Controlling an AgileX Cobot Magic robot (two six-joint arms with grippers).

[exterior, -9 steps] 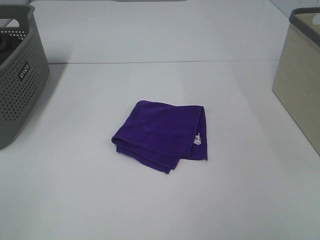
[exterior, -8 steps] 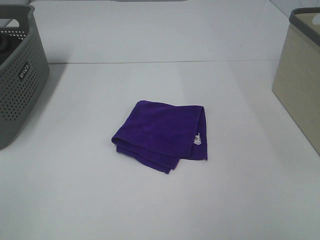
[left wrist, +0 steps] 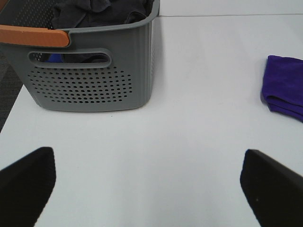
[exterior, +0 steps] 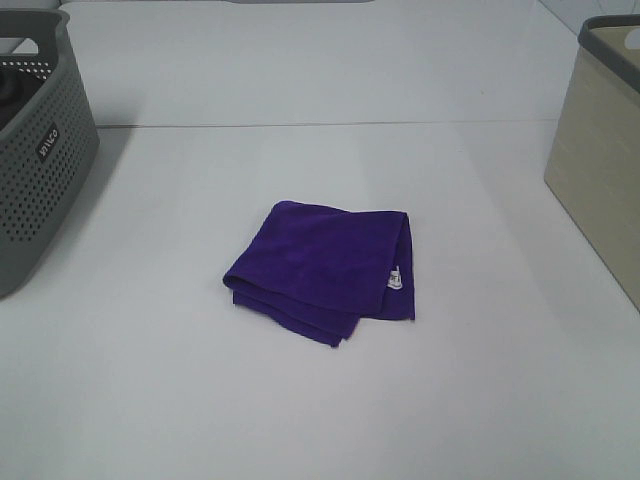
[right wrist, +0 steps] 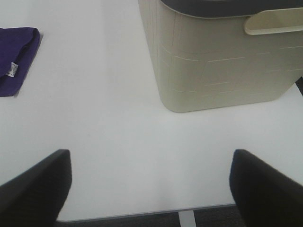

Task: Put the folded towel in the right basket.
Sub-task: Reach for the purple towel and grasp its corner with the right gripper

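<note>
A folded purple towel (exterior: pixel 325 268) lies flat in the middle of the white table, with a small white label on its right side. It also shows in the left wrist view (left wrist: pixel 284 90) and in the right wrist view (right wrist: pixel 16 59). The beige right basket (exterior: pixel 600 160) stands at the table's right edge; it shows in the upper right of the right wrist view (right wrist: pixel 222 56). My left gripper (left wrist: pixel 147 189) is open and empty over bare table near the grey basket. My right gripper (right wrist: pixel 147 189) is open and empty over bare table in front of the beige basket. Neither gripper shows in the exterior view.
A grey perforated basket (exterior: pixel 40 150) with an orange handle stands at the left edge and holds dark cloth (left wrist: pixel 99 12). The table's near edge shows in the right wrist view (right wrist: pixel 142 213).
</note>
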